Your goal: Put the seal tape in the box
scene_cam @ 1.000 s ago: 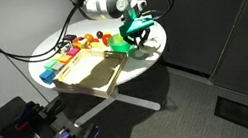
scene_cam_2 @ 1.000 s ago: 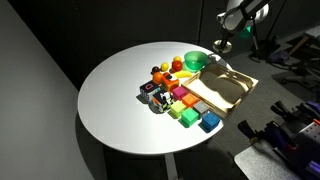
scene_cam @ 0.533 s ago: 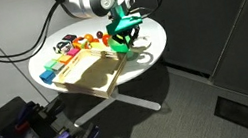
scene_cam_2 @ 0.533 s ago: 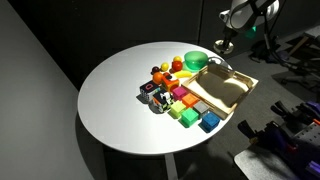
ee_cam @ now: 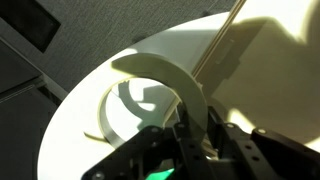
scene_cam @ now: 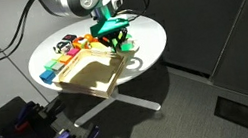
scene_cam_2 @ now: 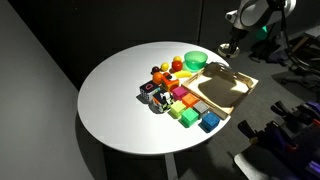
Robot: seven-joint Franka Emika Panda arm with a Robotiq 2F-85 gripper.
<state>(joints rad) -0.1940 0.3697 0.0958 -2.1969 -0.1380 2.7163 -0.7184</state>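
I have the seal tape (ee_cam: 160, 72) in my gripper (ee_cam: 195, 135): in the wrist view my fingers are closed on the wall of the white ring, which hangs clear of the table (ee_cam: 70, 140). The pick-up is done, as far as I can judge. The box (scene_cam: 90, 80) is empty in both exterior views, so the placing is not yet done. I am up in the air close to the box's corner (scene_cam_2: 228, 92), the corner nearest the green bowl (scene_cam_2: 194, 61). My gripper (scene_cam_2: 227, 47) is raised well above the box's low wall. In the wrist view a thin straight edge (ee_cam: 222, 35) runs just beside the ring, and I take it for the box's wall. Most of what lies under the tape looks like bare table, so I judge I am just outside the box, not yet over its floor. The exterior views (scene_cam: 113, 42) are too small to settle that, though the tape itself can be made out as a pale ring under the gripper. What is left is to bring the ring over the middle of the box, lower it inside the walls, let go and draw back. The coloured blocks (scene_cam_2: 175, 100) lie along the box's other side, away from me, so I don't expect them in my path.
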